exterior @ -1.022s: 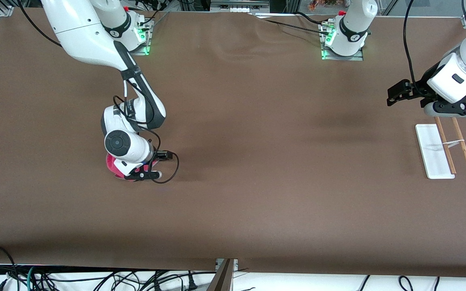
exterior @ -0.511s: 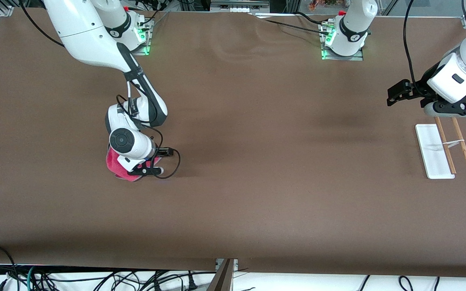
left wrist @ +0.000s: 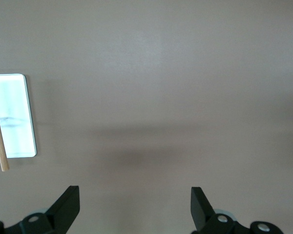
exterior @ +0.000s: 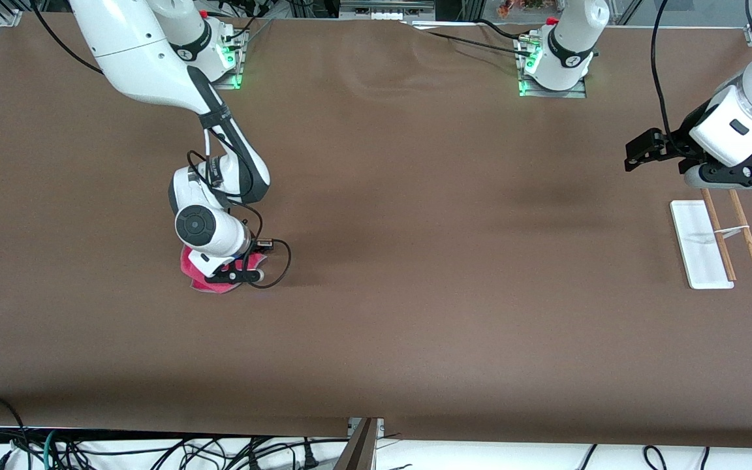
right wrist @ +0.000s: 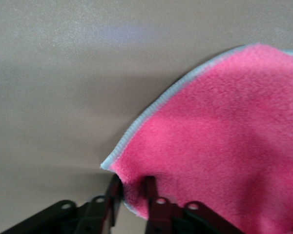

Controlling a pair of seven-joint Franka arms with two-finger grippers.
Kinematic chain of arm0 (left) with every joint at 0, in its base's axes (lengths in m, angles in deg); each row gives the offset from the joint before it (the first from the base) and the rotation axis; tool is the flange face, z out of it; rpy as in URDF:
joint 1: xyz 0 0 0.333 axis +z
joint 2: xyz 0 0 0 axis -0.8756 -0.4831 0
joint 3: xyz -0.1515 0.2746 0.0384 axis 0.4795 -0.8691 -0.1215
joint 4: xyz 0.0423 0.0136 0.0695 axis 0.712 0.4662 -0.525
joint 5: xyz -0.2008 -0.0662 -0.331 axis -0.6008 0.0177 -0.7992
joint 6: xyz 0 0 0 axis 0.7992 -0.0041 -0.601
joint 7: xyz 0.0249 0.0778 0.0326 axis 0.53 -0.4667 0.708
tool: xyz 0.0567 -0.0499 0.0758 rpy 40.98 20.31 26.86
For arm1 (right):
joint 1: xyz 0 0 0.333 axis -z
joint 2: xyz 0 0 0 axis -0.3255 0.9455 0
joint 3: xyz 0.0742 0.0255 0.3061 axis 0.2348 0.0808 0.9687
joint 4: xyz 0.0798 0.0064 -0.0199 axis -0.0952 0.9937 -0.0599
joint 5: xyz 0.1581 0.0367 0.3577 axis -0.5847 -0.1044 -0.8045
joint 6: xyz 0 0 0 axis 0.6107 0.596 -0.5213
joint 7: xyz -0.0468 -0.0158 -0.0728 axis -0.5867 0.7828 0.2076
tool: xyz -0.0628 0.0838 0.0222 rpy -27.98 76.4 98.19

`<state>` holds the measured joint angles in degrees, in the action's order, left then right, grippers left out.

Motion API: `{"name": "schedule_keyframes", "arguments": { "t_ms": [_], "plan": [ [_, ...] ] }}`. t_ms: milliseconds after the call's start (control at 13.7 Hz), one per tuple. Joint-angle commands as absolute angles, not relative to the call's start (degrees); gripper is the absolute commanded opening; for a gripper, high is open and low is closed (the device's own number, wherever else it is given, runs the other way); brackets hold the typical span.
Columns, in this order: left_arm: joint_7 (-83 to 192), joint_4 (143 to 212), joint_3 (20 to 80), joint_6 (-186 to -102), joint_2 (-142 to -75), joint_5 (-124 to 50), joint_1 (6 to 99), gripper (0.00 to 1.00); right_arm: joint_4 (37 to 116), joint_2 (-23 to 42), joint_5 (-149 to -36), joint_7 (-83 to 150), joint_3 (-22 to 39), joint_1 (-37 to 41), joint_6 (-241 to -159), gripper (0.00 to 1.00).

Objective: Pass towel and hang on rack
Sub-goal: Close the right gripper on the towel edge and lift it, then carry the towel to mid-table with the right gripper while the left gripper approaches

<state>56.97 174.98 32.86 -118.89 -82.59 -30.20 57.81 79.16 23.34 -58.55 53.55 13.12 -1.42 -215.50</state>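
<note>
The towel [exterior: 190,268], pink-red face up with pale edging, lies on the table toward the right arm's end, mostly under the right arm's hand. My right gripper [exterior: 235,277] is down on it. In the right wrist view the towel [right wrist: 224,131] has a fold by its corner between the fingers of my right gripper [right wrist: 133,187], which is closing on it. The rack [exterior: 699,245], a white base with two brown rods [exterior: 720,243], sits at the left arm's end. My left gripper [exterior: 735,177] waits above the rack's end; in its wrist view it [left wrist: 135,204] is open and empty, the rack [left wrist: 17,117] off to one side.
The brown table [exterior: 415,261] stretches bare between towel and rack. Both arm bases [exterior: 555,65] stand along the edge farthest from the front camera. Cables [exterior: 154,450] hang below the near edge.
My right gripper has gone from open to partly closed on the towel near its corner, and the cloth has bunched a little under it. The left arm has not moved.
</note>
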Motion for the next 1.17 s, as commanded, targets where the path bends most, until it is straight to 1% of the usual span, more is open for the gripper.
{"name": "schedule_keyframes", "arguments": {
  "t_ms": [0, 73, 219, 365, 511, 657, 803, 876, 949, 1095],
  "plan": [
    [57.42, 173.89, 32.64, -117.77, -82.67, -30.49, 57.69, 1.0, 79.98, 24.03, -57.95, 53.53, 13.16, -1.13, -216.16, 0.06],
    [57.42, 173.89, 32.64, -117.77, -82.67, -30.49, 57.69, 1.0, 79.89, 23.94, -57.95, 53.53, 13.16, -1.13, -216.16, 0.0],
    [57.42, 173.89, 32.64, -117.77, -82.67, -30.49, 57.69, 1.0, 79.01, 22.98, -58.03, 53.36, 13.16, -1.13, -216.16, 0.0],
    [57.42, 173.89, 32.64, -117.77, -82.67, -30.49, 57.69, 1.0, 78.05, 20.7, -58.04, 53.44, 13.24, -1.22, -215.64, 0.0],
    [57.42, 173.89, 32.64, -117.77, -82.67, -30.49, 57.69, 1.0, 75.42, 18.15, -58.12, 53.62, 13.33, -1.39, -211.53, 0.0],
    [57.42, 173.89, 32.72, -117.77, -82.67, -30.49, 57.6, 1.0, 69.11, 16.48, -58.21, 53.18, 14.03, -1.66, -203.38, 0.0],
    [57.15, 173.89, 32.81, -117.77, -82.67, -30.4, 57.6, 1.0, 59.72, 16.47, -58.65, 53.0, 14.65, -2.18, -194.5, 0.0],
    [57.15, 173.89, 32.81, -117.77, -82.67, -30.49, 57.6, 1.0, 55.84, 16.56, -58.82, 52.92, 14.65, -3.23, -191.67, 0.0],
    [57.15, 173.89, 32.81, -117.77, -82.67, -30.49, 57.6, 1.0, 53.2, 16.56, -58.83, 52.91, 14.65, -4.2, -190.51, 0.0],
    [57.06, 173.8, 32.72, -117.86, -82.76, -30.67, 57.6, 1.0, 51.59, 16.47, -58.83, 52.91, 16.31, -5.52, -190.67, 0.0]
  ]
}}
